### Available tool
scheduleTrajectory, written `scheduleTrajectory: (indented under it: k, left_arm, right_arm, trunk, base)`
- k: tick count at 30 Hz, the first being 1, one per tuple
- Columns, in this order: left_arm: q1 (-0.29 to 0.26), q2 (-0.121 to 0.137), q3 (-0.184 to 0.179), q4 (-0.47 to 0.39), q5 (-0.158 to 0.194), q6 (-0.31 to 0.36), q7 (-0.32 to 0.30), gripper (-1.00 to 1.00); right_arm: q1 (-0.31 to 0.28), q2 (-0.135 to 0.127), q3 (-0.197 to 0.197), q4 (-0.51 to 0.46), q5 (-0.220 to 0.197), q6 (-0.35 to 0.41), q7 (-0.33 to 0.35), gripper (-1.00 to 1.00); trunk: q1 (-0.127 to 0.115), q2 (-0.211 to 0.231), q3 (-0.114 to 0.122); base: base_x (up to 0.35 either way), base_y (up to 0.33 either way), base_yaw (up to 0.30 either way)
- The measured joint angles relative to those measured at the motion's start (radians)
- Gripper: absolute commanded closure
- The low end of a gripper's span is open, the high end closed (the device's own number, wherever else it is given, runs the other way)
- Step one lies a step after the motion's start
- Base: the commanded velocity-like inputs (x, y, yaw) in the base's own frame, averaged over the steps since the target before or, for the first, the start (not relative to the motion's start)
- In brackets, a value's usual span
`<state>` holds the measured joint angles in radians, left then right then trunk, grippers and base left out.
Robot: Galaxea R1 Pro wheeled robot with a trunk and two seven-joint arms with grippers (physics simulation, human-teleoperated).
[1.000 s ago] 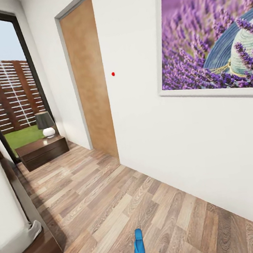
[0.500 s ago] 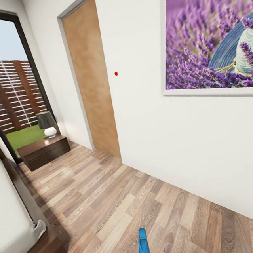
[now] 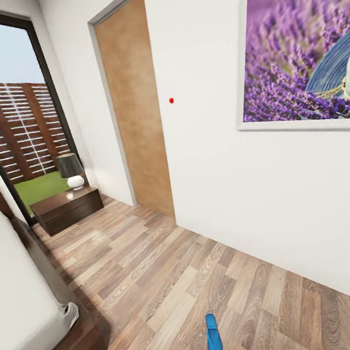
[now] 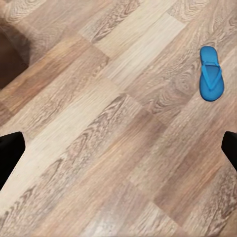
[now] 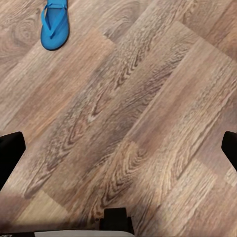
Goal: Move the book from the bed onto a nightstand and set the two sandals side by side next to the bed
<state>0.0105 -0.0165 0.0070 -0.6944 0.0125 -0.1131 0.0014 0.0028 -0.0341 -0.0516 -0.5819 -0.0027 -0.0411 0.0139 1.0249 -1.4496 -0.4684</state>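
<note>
In the head view, one blue sandal [image 3: 213,337] lay flat on the wood-plank floor [image 3: 155,277], well apart from the bed [image 3: 27,310] at the left and from the white wall carrying the lavender picture [image 3: 302,53]. The bed's pale mattress sat on its dark frame, with no book visible on the part shown. Beyond its head end stood the nightstand [image 3: 69,208] with the black-shaded lamp [image 3: 72,171] on top — just in front of the tall window [image 3: 11,108] and near the brown door [image 3: 135,103].

The left end effector [image 4: 118,148] hung over bare floor with its fingers [image 4: 10,153] spread wide apart, gripping nothing; the sandal [image 4: 211,73] lay off to one side. The right end effector [image 5: 118,148] was likewise spread wide and empty above the planks, the sandal [image 5: 54,22] near the frame's edge.
</note>
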Motion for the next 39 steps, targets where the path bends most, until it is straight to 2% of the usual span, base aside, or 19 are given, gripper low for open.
scheduleTrajectory:
  k: [21,28,30,31,33,35,37,39]
  left_arm:
    - [0.000,-0.001,-0.001,0.000,0.000,0.000,0.000,-1.00]
    - [0.000,-0.002,-0.003,0.000,-0.001,0.000,0.000,-1.00]
    - [0.000,-0.002,-0.003,0.000,-0.001,0.000,0.000,-1.00]
    - [0.000,-0.002,-0.003,0.001,-0.001,0.000,0.000,-1.00]
    - [0.000,-0.002,-0.003,0.000,-0.001,0.000,0.000,-1.00]
    - [0.000,-0.002,-0.004,0.001,-0.001,0.000,0.000,-1.00]
    - [0.000,-0.002,-0.004,0.001,-0.001,0.000,0.000,-1.00]
    - [0.000,-0.002,-0.004,0.001,-0.002,-0.001,0.000,-1.00]
  right_arm:
    - [0.000,0.004,-0.001,0.000,0.000,0.001,-0.001,-1.00]
    - [-0.002,0.004,-0.001,-0.021,0.002,0.031,-0.008,-1.00]
    - [-0.006,0.005,-0.001,-0.045,0.003,0.082,-0.009,-1.00]
    - [-0.035,0.006,-0.001,-0.065,0.003,0.162,-0.009,-1.00]
    - [-0.067,0.007,-0.001,-0.075,0.003,0.217,-0.010,-1.00]
    - [-0.135,0.008,-0.001,-0.084,0.004,0.293,-0.010,-1.00]
    - [-0.193,0.009,0.000,-0.088,0.007,0.329,-0.010,-1.00]
    - [-0.223,0.015,0.000,-0.089,0.008,0.341,-0.010,-1.00]
  trunk:
    - [0.000,0.000,0.000]
    - [0.000,0.000,0.000]
    - [0.000,0.000,0.000]
    - [0.000,0.000,0.000]
    - [0.000,0.000,0.000]
    - [0.000,0.000,0.000]
    - [0.000,0.000,0.000]
    - [0.000,0.000,0.000]
  base:
    - [0.000,0.040,0.000]
    - [0.000,0.000,0.000]
    - [0.000,0.000,0.000]
    - [0.000,0.000,0.000]
    - [0.000,0.000,0.000]
    - [0.000,0.000,0.000]
    - [0.000,0.000,0.000]
    - [0.000,0.000,0.000]
